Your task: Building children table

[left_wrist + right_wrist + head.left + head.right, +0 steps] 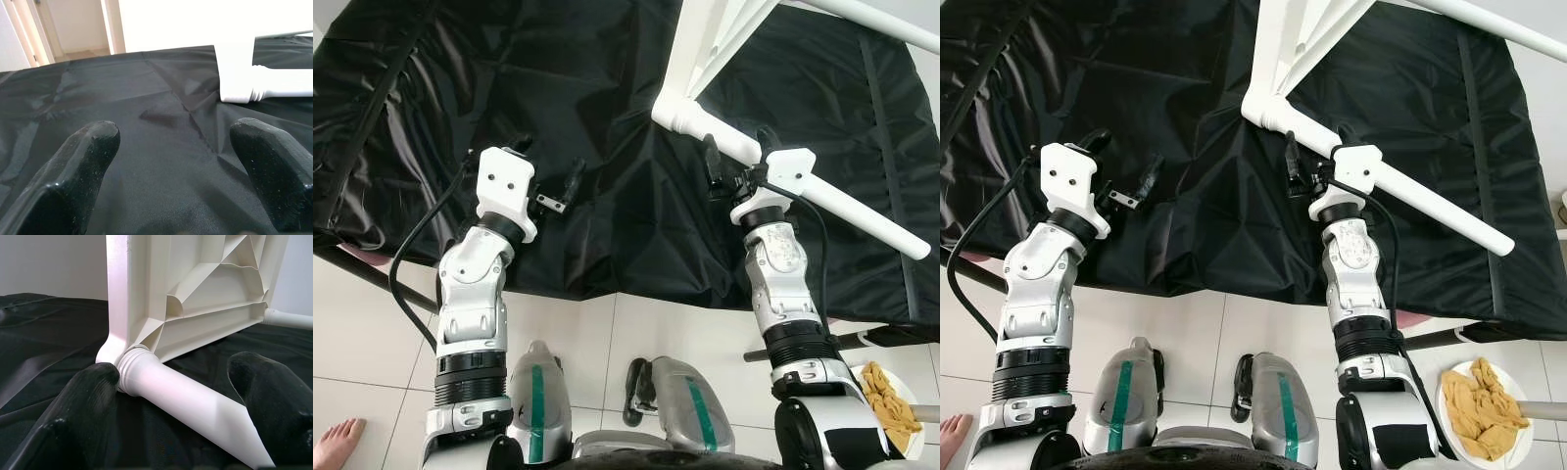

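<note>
A white plastic children's table (705, 49) lies tipped on a black cloth (607, 98). One white leg (862, 211) is set into its near corner socket (129, 367) and slants out to the right. My right gripper (739, 152) is open and straddles this leg just below the socket. In the right wrist view one fingertip (93, 387) is close beside the ribbed collar and the other stands apart from the leg. My left gripper (550, 162) hovers open over bare cloth to the left, holding nothing. A second leg (871, 20) crosses the far right corner.
The cloth covers a low platform whose front edge (607, 289) drops to white floor tiles. A plate (1449, 411) with a crumpled yellow cloth lies on the floor at right. A person's bare foot (337, 441) is at the lower left. A black cable (406, 255) loops beside my left arm.
</note>
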### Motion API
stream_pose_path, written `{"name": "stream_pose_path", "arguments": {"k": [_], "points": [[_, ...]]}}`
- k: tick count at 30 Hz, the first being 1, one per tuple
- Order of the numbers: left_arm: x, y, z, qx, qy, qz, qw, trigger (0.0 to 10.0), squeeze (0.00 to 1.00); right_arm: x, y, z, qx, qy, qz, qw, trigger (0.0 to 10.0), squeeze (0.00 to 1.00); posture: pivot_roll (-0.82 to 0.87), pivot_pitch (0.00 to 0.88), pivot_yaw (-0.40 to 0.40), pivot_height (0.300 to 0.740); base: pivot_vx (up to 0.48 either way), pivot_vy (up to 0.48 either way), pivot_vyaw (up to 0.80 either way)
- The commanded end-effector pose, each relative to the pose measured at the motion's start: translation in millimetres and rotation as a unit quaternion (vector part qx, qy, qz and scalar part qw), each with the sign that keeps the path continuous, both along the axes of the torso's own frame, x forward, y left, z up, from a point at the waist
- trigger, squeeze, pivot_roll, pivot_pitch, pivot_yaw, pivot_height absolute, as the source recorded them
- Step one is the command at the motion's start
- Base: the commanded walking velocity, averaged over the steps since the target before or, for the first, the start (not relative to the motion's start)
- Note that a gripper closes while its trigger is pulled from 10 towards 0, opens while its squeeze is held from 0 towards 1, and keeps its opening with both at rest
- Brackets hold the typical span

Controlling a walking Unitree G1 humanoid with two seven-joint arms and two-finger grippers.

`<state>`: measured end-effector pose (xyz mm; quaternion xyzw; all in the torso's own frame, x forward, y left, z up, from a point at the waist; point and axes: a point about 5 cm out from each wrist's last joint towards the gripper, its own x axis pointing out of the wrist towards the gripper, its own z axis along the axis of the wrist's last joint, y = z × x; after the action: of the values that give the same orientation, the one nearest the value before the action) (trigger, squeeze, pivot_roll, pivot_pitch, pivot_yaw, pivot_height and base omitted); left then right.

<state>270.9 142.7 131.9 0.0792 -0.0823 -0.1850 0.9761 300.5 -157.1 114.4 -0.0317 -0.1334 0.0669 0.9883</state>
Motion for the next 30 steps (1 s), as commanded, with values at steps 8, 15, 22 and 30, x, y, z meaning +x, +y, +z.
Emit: {"name": "stream_pose_path", "arguments": {"k": [8, 15, 22, 30], "points": [[2.6, -5.5, -3.1, -0.063, -0.007, 0.120, 0.991, 10.0, 0.00, 1.9, -5.3, 1.6, -0.006, -0.007, -0.007, 1.000, 10.0, 0.00, 0.11, 0.000, -0.085, 0.740, 0.000, 0.000, 0.00], [3.7, -6.3, -2.1, -0.061, -0.011, 0.121, 0.991, 10.0, 0.00, 4.1, -5.9, 3.8, -0.004, -0.010, -0.011, 1.000, 10.0, 0.00, 0.12, 0.000, -0.087, 0.740, 0.000, 0.000, 0.00], [5.9, -5.5, -1.1, -0.060, -0.014, 0.119, 0.991, 10.0, 0.00, 7.4, -5.1, 5.6, -0.003, -0.013, -0.010, 1.000, 10.0, 0.00, 0.12, 0.000, -0.099, 0.740, 0.000, 0.000, 0.00], [7.3, -4.6, -1.2, -0.058, -0.014, 0.118, 0.991, 10.0, 0.00, 8.2, -7.4, 6.2, -0.005, -0.014, -0.013, 1.000, 10.0, 0.00, 0.11, 0.000, -0.094, 0.740, 0.000, 0.000, 0.00]]}}
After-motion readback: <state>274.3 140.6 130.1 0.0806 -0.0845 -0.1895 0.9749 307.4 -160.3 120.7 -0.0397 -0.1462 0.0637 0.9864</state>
